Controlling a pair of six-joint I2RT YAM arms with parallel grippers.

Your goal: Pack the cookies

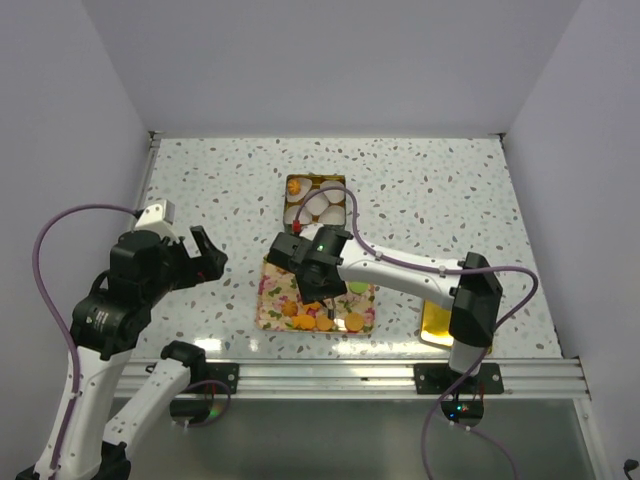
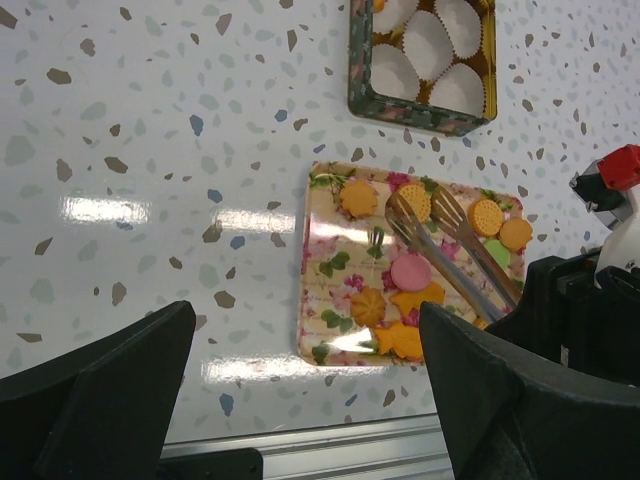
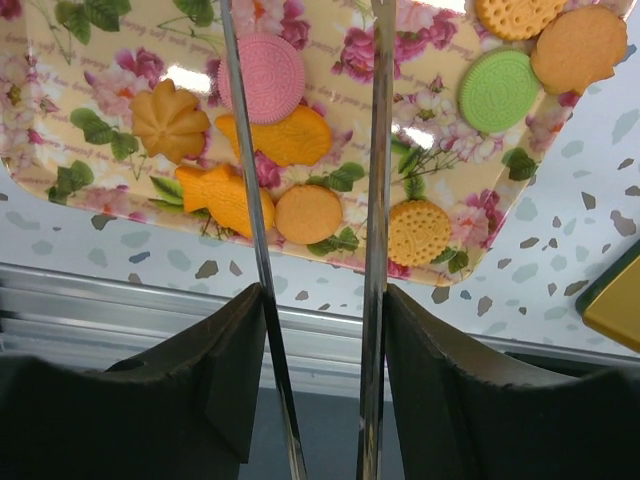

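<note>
The tongs (image 3: 378, 150) and one cookie (image 3: 515, 15) run off the right wrist view's top.

Table (image 1: 450, 180): white top with grey-brown speckles, overhead light glare (image 2: 105, 208). Plain pale walls (image 1: 330, 60) on three sides. Metal rail (image 1: 350, 375) along near edge.

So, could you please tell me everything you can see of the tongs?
The tongs are shiny bare metal: two long thin arms ending in flat slotted heads. The right gripper pinches them, arms apart. They slant over the floral tray, heads above the cookies; whether they touch any is unclear.
</note>
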